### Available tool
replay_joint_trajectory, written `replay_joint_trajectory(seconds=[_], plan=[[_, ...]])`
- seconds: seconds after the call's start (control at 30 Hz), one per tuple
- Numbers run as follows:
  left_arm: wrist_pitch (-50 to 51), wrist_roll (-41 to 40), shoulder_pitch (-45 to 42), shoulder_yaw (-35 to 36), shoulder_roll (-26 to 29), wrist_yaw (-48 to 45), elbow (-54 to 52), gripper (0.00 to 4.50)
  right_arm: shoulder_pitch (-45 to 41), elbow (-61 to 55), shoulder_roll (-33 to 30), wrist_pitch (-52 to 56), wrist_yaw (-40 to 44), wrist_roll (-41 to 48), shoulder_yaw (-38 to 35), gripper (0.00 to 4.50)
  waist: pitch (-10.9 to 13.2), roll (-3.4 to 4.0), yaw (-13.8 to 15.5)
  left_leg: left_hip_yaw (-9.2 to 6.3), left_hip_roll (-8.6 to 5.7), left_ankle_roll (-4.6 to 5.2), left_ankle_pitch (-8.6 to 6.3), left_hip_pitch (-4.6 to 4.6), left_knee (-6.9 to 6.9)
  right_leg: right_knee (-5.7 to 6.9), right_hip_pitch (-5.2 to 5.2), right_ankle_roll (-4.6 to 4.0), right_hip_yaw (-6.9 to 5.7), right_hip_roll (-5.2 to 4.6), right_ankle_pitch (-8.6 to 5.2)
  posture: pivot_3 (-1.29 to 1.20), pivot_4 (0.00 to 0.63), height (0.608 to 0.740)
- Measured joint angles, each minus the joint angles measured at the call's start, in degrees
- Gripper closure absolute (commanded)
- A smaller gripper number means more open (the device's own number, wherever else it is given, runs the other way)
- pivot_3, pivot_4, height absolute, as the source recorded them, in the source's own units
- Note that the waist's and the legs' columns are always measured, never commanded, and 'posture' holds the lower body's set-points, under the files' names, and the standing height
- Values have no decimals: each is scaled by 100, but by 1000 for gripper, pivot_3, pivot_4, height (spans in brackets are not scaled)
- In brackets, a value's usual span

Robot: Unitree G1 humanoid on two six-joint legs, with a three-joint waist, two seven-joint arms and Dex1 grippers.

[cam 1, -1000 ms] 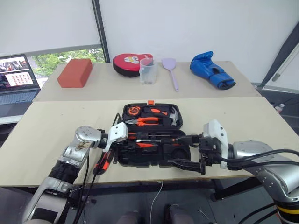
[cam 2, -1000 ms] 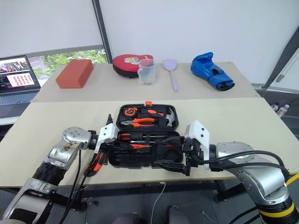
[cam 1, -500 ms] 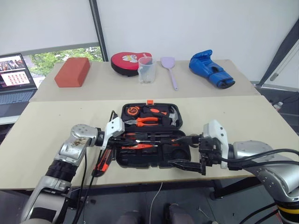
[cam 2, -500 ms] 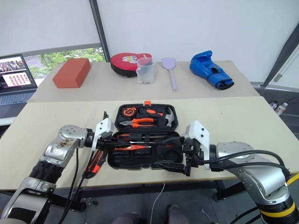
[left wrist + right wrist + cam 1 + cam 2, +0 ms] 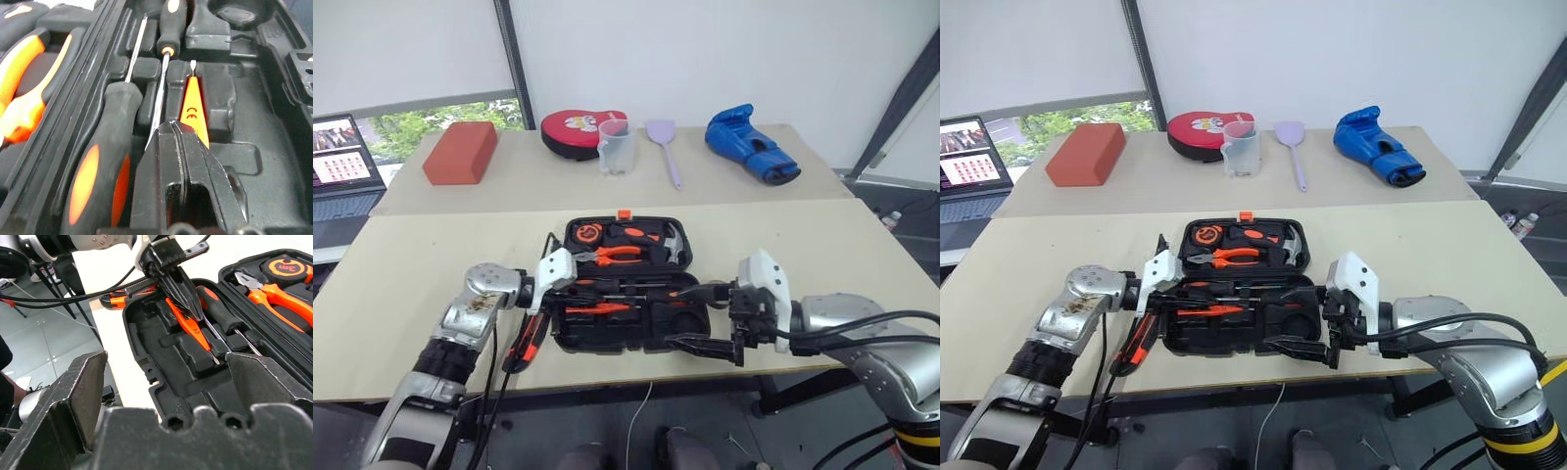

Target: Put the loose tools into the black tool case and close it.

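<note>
Seating the slim orange tester screwdriver [image 5: 191, 105] in the black tool case [image 5: 690, 318], directly under the near-closed left gripper [image 5: 188, 139]. Right gripper [image 5: 166, 382] wide open, empty, beside the case. Utility knife [image 5: 526, 345] outside; lid unclosed.

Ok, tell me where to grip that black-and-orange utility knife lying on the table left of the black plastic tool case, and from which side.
Grip the black-and-orange utility knife at mid-body, across its narrow width, coming from above. It lies flat on the table, pointing roughly toward the front edge, so its long sides offer the best hold. The left pincer is probably the nearer one.
</note>
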Motion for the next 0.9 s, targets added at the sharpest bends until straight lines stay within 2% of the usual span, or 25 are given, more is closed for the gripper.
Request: replay_joint_trajectory(seconds=[0.17,0.27,0.43,0.57,0.7,0.9], plan=[[1516,-885,1052,1513,669,715,-1587,1104,-385,362,59,-24,108,-45,107,0,2,-1,-25,2,-1,-2,-1,-3,-10,15,-17,-2,0,-1,-1,0,150,740],[2271,-1153,2283,2529,928,1137,-2501,33,-558,574,83,-126,302,-116,175,0,3,1,-53,3,-2,-5,-3,1,-23,2,-16,-2,0,1,-2,0,150,740],[2994,-1307,3639,3460,931,1711,-3394,33,-723,778,126,-253,662,-235,412,0,5,-1,76,1,-4,-48,-25,4,-25,-19,2,-3,-10,-3,-1,0,150,740],[3676,-1553,3822,3649,886,2238,-4003,33,-759,835,159,-390,887,-355,611,0,5,0,142,-6,-4,-52,-28,12,-25,-41,31,9,-17,-4,5,0,150,740],[4318,-1775,3595,3305,861,2711,-4483,33,-807,928,187,-418,957,-459,666,0,5,0,127,-6,-5,-54,-28,15,-25,-38,30,11,-13,-2,8,0,150,740],[5403,-1572,2533,2057,874,3772,-4407,33,-753,840,192,-502,967,-570,689,0,5,0,80,-8,-5,-58,-26,17,-28,-35,28,8,-13,-1,9,0,150,740]])
